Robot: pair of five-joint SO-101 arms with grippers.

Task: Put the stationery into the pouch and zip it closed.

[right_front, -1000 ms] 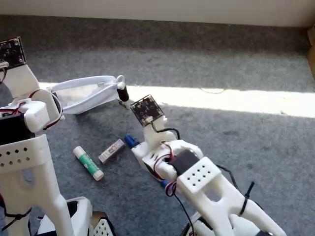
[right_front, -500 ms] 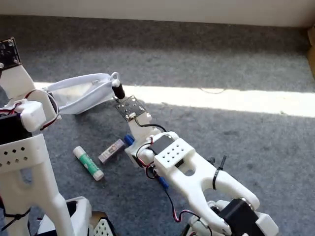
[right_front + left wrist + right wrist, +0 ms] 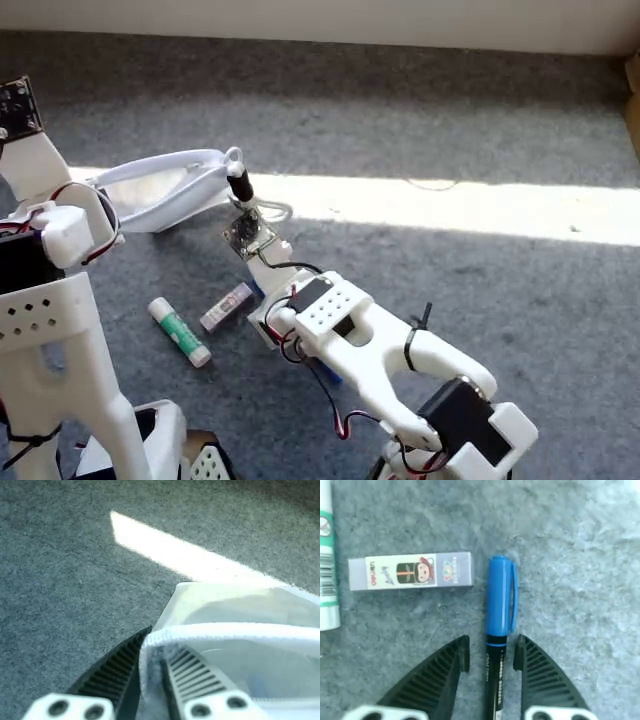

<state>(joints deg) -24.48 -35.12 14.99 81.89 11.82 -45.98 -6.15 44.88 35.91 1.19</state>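
Lying on the grey surface near the middle, the blue-capped pen looks light, stiff and smooth, best pinched across its black barrel below the cap. The right jaws stand open either side of that barrel, arm stretched low. The left jaws clamp the soft, floppy pouch rim, holding it raised at far left.

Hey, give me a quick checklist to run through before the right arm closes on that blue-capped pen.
1. The right tool is open: ok.
2. The pen lies inside its gap: ok.
3. The eraser box sits apart from the pen, outside the gap: ok.
4. The left tool is shut on the pouch rim: ok.
5. The pouch mouth is open wide enough: cannot tell.
6. The right tool is low enough to grip: cannot tell.
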